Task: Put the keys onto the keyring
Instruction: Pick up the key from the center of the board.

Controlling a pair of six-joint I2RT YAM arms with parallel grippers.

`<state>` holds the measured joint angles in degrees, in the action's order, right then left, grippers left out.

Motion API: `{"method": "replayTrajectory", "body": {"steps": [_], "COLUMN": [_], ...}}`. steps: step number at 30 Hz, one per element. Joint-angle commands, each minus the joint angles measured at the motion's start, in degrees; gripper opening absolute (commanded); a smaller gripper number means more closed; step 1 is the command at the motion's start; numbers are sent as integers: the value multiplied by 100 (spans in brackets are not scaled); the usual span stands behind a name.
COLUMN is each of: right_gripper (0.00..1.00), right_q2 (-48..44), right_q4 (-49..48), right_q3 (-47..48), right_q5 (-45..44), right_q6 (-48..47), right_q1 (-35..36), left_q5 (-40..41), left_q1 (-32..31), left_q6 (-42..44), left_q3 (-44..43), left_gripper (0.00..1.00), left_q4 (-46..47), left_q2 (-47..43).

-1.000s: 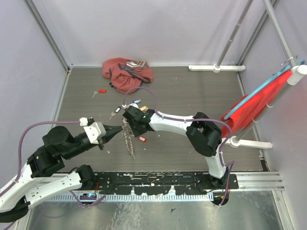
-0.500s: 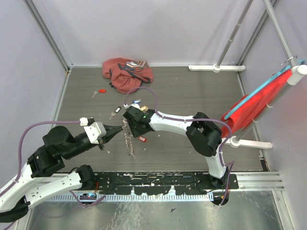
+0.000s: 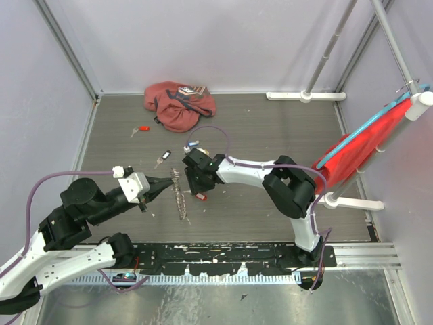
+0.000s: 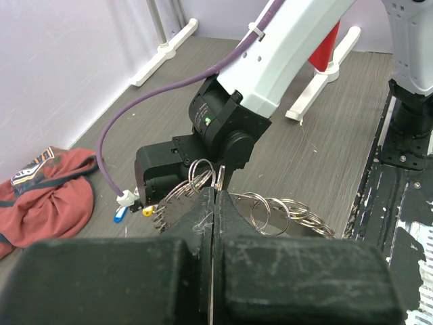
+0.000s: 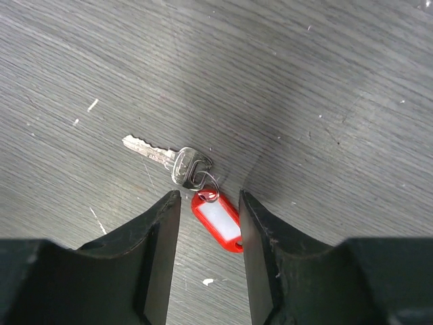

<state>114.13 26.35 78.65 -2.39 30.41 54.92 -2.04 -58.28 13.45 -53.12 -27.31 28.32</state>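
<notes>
My left gripper (image 3: 167, 183) is shut on the keyring (image 3: 180, 198), a bunch of silver rings and keys hanging below it. In the left wrist view the jaws (image 4: 214, 194) pinch the keyring (image 4: 287, 211). My right gripper (image 3: 197, 187) is open and points down over a silver key with a red tag (image 3: 201, 197). In the right wrist view the red-tagged key (image 5: 216, 220) lies on the floor between the open fingers (image 5: 208, 203), untouched. A red key (image 3: 141, 129), a black key (image 3: 162, 158) and blue and yellow keys (image 3: 191, 143) lie farther back.
A reddish-pink cloth bag (image 3: 178, 103) lies at the back of the floor. A red fabric on a white stand (image 3: 355, 152) is at the right. White rails (image 3: 304, 95) run along the back wall. The right arm's wrist (image 4: 226, 125) is close in front of the left gripper.
My right gripper has come down a little and opened wider, still over the red-tagged key. The left gripper has held still with the keyring.
</notes>
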Motion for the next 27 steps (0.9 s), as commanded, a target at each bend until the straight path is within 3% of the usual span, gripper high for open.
{"method": "replayTrajectory", "body": {"steps": [1,22,27], "right_gripper": [45,2,0], "right_q2": [-224,-385,-804], "right_q4": [-396,-562,-614], "right_q3": [-134,-162,-296], "right_q5": [350,439,194], "right_q6": [193,134,-52], "right_q1": [-91,-147,-148], "left_q5": [-52,-26,8], "left_q1": [0,0,0], "left_q6": [35,44,48], "left_q3": [-8,6,23], "left_gripper": [0,0,0], "left_q4": [380,402,426], "left_q2": [-18,-28,10]}}
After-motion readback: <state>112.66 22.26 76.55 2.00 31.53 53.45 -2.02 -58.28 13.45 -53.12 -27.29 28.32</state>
